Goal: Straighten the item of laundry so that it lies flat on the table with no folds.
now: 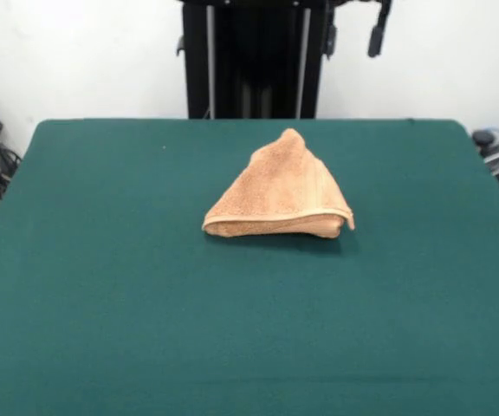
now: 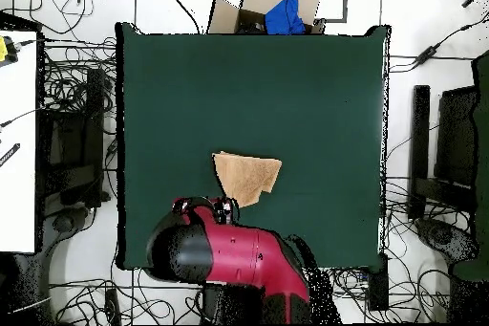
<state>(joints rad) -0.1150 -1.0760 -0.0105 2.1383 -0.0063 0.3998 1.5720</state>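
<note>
Lay folded into a rough triangle near the centre of the surface (image 1: 102, 286), the towel (image 1: 280, 191), soft, light and limp, likely best pinched at a loose hemmed corner; pincer open and empty, well above the surface.

The towel (image 1: 280, 191) lies folded into a triangle, so its lower layers are hidden and no tag shows. In the overhead view the red arm (image 2: 229, 255) covers part of the table's (image 2: 315, 83) edge nearest the base, and the gripper's fingers cannot be made out there. The front view cuts off the table's near edge.
</note>
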